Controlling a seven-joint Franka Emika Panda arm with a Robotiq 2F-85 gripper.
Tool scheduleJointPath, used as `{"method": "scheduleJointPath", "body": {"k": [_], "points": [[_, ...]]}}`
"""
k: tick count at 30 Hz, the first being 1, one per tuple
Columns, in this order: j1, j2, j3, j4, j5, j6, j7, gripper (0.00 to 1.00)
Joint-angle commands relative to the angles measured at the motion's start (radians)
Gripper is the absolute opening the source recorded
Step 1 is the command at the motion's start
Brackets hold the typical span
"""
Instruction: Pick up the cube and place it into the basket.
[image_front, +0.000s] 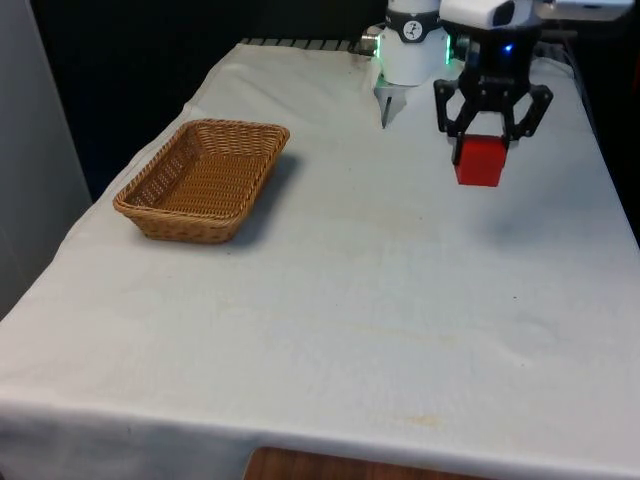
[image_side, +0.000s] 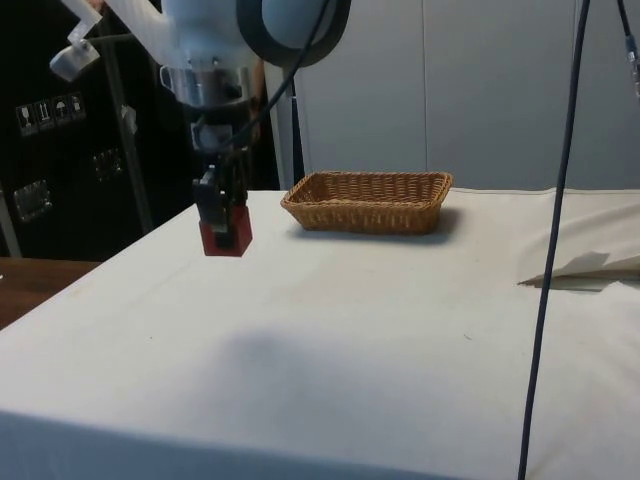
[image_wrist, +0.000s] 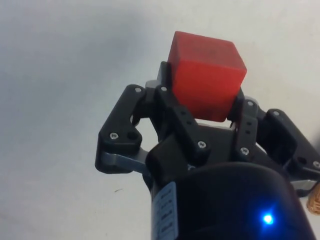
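My black gripper (image_front: 482, 148) is shut on a red cube (image_front: 479, 161) and holds it in the air above the white cloth, toward the front view's right and near the far end. From the side the cube (image_side: 225, 228) hangs well above the cloth under the gripper (image_side: 221, 213). At the wrist the cube (image_wrist: 206, 73) sits clamped between the fingers (image_wrist: 170, 102) of the gripper (image_wrist: 202, 102). The brown wicker basket (image_front: 203, 179) stands on the cloth at the front view's left, empty, well apart from the cube. In the side view the basket (image_side: 368, 200) sits farther back.
Open white cloth (image_front: 350, 300) lies between the held cube and the basket. A fold of cloth (image_side: 585, 268) rises at the side view's right, and a dark cable (image_side: 558, 230) hangs down there.
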Motion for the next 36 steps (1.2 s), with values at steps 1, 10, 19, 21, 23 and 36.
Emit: {"method": "scheduleJointPath", "body": {"k": [1,10,19,21,23,36], "points": [[-0.009,-0.008,0.003,-0.007,0.012,0.000,-0.017,0.01],[-0.014,-0.033,-0.041,-0.018,0.014,-0.004,-0.062,0.01],[-0.019,-0.054,-0.084,-0.027,0.015,-0.006,-0.105,0.01],[-0.013,-0.051,-0.098,-0.023,0.001,-0.004,-0.100,0.01],[-0.022,-0.062,-0.103,-0.029,0.015,-0.008,-0.126,0.01],[-0.026,-0.097,-0.168,-0.044,0.013,-0.010,-0.186,0.01]]}}
